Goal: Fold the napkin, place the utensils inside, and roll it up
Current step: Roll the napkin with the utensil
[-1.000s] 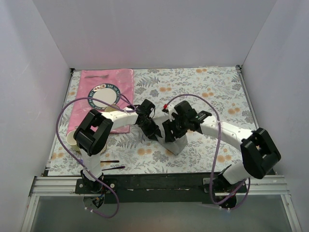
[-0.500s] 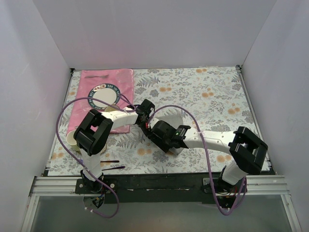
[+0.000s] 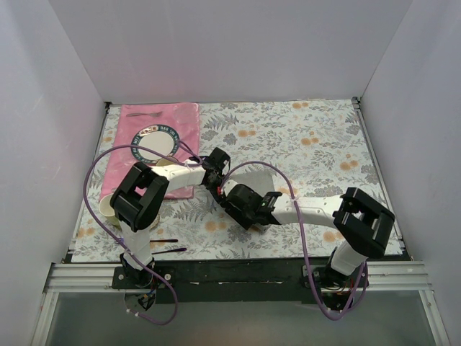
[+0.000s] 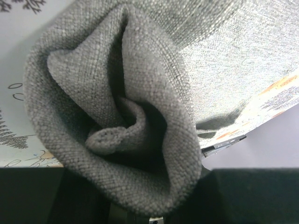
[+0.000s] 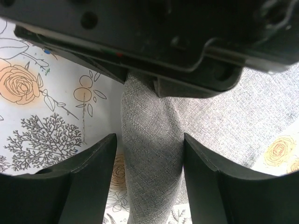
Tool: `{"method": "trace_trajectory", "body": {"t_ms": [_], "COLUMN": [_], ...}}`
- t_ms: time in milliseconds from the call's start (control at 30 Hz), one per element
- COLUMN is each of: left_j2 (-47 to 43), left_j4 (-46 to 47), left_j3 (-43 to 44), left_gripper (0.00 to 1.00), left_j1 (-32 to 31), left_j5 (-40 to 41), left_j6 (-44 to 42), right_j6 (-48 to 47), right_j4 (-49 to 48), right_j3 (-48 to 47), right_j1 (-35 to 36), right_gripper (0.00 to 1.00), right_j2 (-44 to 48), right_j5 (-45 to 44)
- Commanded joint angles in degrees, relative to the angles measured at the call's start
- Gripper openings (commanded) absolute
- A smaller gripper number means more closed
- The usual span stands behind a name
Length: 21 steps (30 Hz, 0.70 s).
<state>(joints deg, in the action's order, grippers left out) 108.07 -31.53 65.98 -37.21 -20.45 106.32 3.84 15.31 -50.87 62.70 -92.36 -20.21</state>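
Left claw (image 4: 154, 205) is clamping one end of the large grey woven cloth napkin (image 4: 117, 93), which is sitting only partly rolled into a thick tube, with the rest lying flat. The left wrist view is looking straight into the roll's open end, with folds curling inward and dark claw parts pressing in at the bottom. What is lying inside the roll cannot be told.

Right claw (image 5: 149, 140) is standing spread and not gripping. Its two fingers (image 5: 88, 182) are straddling the roll. One is touching or nearly touching the cloth, and the other is leaving a thin sliver of table showing beside the roll. In the right wrist view the roll is running up into the black body of the left claw.

Both claws are meeting near the middle of the floral-print table (image 3: 310, 137), slightly toward the near side. From above, the napkin is hiding only partly under them.

Further out, a pink glossy rectangular placemat (image 3: 162, 119) is lying at the far left. A round white plate with a dark rim (image 3: 155, 143) is sitting on it. A thin black utensil (image 3: 173, 250) is lying by the near left edge, well apart from the napkin.
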Motion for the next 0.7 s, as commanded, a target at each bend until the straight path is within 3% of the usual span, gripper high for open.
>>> {"method": "trace_trajectory", "body": {"t_ms": [0, 100, 233, 300, 400, 667], "left_j2": [0.7, 0.4, -1.7, -2.6, -3.3, -8.1], "left_j4": [-2.5, -2.7, -3.6, -4.6, -6.7, -7.8], "left_j3": [0.4, 0.9, 2.8, 4.2, 7.3, 8.7], "left_gripper": [0.25, 0.29, 0.51, 0.54, 0.58, 0.63], "left_j1": [0.5, 0.5, 0.7, 0.8, 1.4, 4.8], "left_j5": [1.0, 1.2, 3.2, 4.3, 5.8, 8.9], "left_j6": [-0.6, -1.1, -3.3, -5.2, -7.9, -9.1], "right_j6": [2.0, 3.1, 4.2, 4.2, 5.5, 7.0], "right_j4": [-2.1, -2.2, -3.4, -3.8, -4.5, -7.1], "right_j3": [2.5, 3.0, 4.1, 4.6, 5.3, 6.7], "right_j1": [-0.1, -1.3, -3.9, -5.1, -7.2, -15.0], "right_gripper": [0.65, 0.55, 0.34, 0.24, 0.19, 0.19], "right_j2": [-1.1, -1.0, 0.1, 0.2, 0.0, -2.4], "right_j5": [1.2, 2.0, 7.4, 11.3, 17.3, 37.6]}}
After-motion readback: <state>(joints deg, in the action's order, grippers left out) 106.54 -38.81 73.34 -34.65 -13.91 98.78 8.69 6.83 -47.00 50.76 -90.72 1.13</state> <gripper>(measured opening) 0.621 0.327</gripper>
